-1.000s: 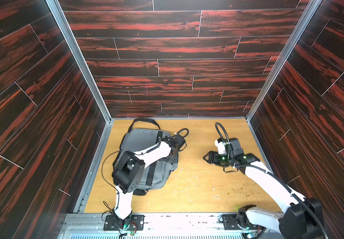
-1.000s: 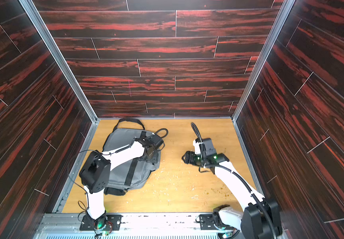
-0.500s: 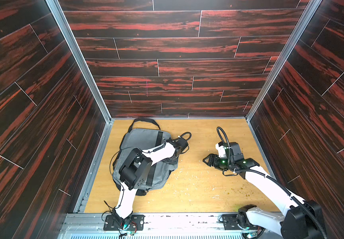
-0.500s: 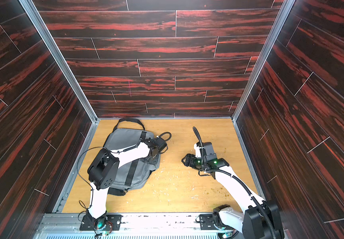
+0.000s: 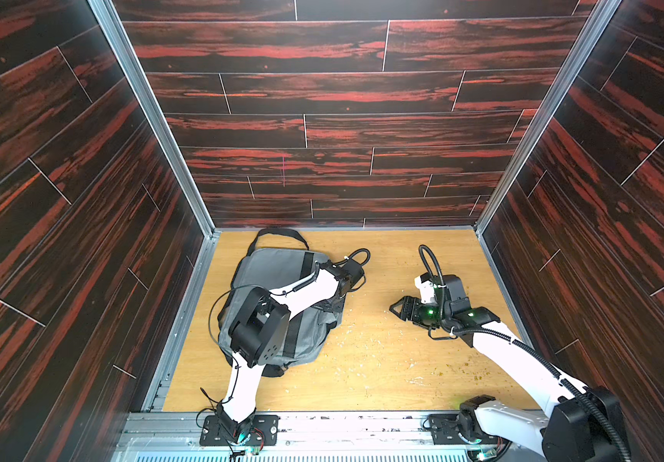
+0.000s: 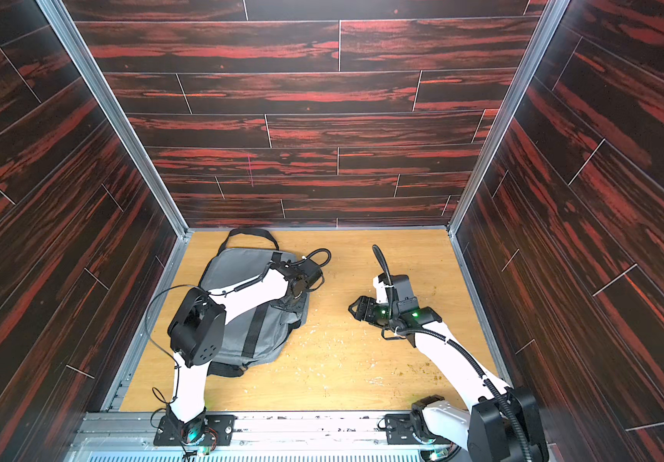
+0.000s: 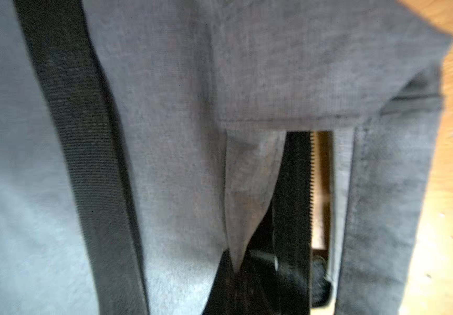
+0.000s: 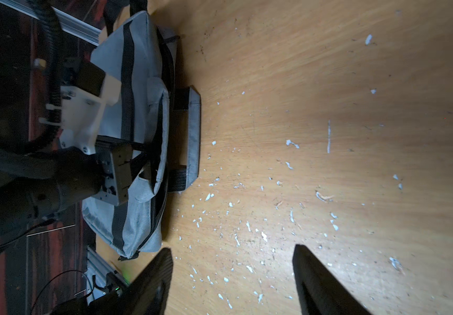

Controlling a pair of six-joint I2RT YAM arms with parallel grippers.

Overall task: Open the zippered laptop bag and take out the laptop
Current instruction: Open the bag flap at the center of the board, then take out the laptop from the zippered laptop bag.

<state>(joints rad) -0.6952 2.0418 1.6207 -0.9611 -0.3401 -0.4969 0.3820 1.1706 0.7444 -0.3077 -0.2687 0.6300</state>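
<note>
On the left of the table (image 5: 382, 360) the bag (image 5: 270, 268) lies flat, laptop unseen, left claw (image 5: 332, 305) clamped shut at its zipper (image 7: 311, 191) edge, likely on the pull (blurry): drag along the zipper line, stay low, let the empty part-open right claw (image 8: 232, 247) pin the bag.

A lab robot cell: wood-print panel walls (image 5: 322, 92), aluminium frame (image 5: 150, 116), plywood floor (image 5: 382, 360).

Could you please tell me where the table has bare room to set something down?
Free: the table between the laptop bag and the right gripper, down to the near rail; also the far strip along the back wall. Crowded: the bag's side, under the left arm.
</note>
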